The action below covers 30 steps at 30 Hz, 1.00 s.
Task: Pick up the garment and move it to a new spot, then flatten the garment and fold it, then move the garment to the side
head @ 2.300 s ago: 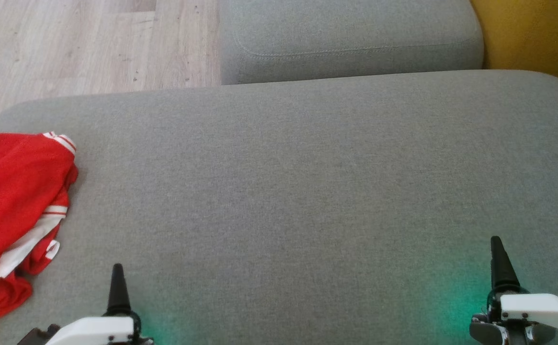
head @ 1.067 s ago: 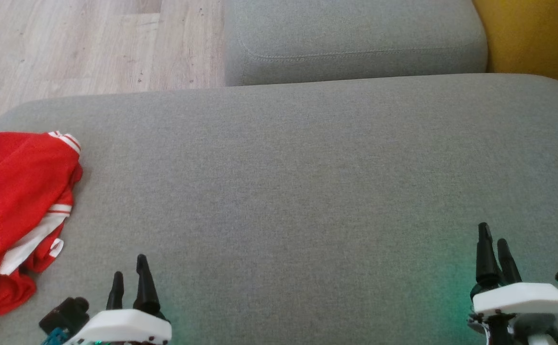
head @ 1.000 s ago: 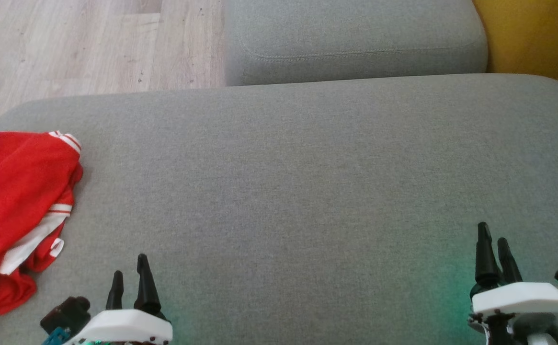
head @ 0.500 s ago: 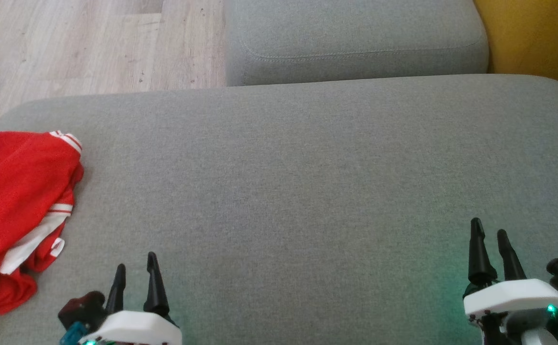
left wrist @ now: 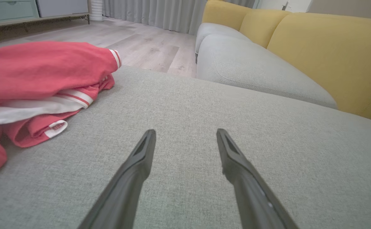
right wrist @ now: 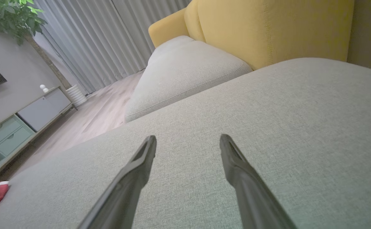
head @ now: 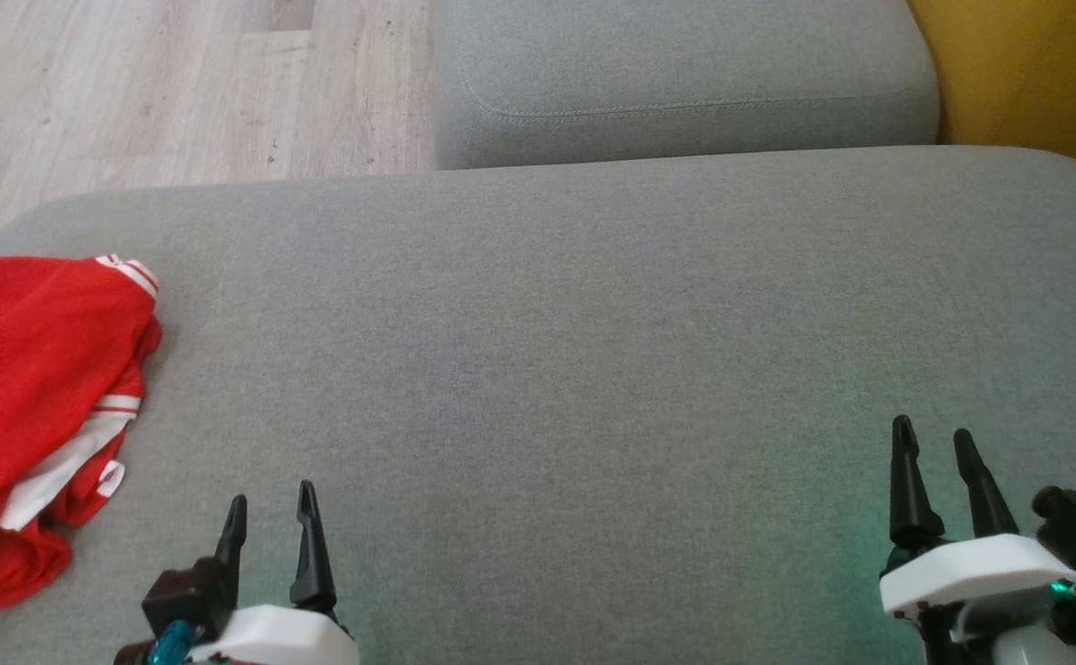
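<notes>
At about 9 o'clock in my head view the red garment [head: 30, 416] with white stripes lies crumpled on the left end of the grey cushion [head: 547, 351], and the picture's edge cuts off part of it. My left gripper [head: 272, 494] is at 7 o'clock, over the cushion, with its two fingers apart and nothing between them. The garment is at about 10 o'clock from it, near but not touching. At 11 o'clock there is wooden floor [head: 131, 92], at 12 o'clock a second grey cushion [head: 685, 83], and at 1 o'clock a yellow backrest [head: 1036, 65]. My right gripper [head: 932, 427] is at 5 o'clock, also with fingers apart and empty, well apart from the garment.
</notes>
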{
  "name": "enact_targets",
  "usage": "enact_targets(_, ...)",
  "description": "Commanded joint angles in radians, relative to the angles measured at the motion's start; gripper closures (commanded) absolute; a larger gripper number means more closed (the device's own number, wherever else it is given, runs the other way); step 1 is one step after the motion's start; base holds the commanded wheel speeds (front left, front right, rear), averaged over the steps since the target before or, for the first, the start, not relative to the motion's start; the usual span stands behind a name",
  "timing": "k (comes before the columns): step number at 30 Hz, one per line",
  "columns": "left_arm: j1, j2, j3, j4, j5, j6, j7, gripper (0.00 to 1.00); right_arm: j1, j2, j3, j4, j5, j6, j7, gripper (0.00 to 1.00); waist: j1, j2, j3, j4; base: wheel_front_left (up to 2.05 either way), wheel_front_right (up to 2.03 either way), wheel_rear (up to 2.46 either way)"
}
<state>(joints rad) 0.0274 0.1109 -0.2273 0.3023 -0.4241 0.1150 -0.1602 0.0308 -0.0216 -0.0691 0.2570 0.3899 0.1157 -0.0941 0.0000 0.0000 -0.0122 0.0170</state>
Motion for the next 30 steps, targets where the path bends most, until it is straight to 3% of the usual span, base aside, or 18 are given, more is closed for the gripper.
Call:
enact_targets(1,-0.048,0.016,0.017,-0.037,0.03,0.01,-0.017,0.0,-0.046,-0.023,0.023,-0.042,-0.034,0.011,-0.014,0.0,0.0,0.0,0.0,0.0,0.0,0.0,0.0)
enact_targets(30,-0.046,0.011,-0.001,-0.046,0.251,0.052,-0.102,0.0,-0.046,-0.029,0.042,-0.058,-0.364,0.015,-0.067,0.0,0.0,0.0,-0.001,0.004,0.0,0.0,0.0)
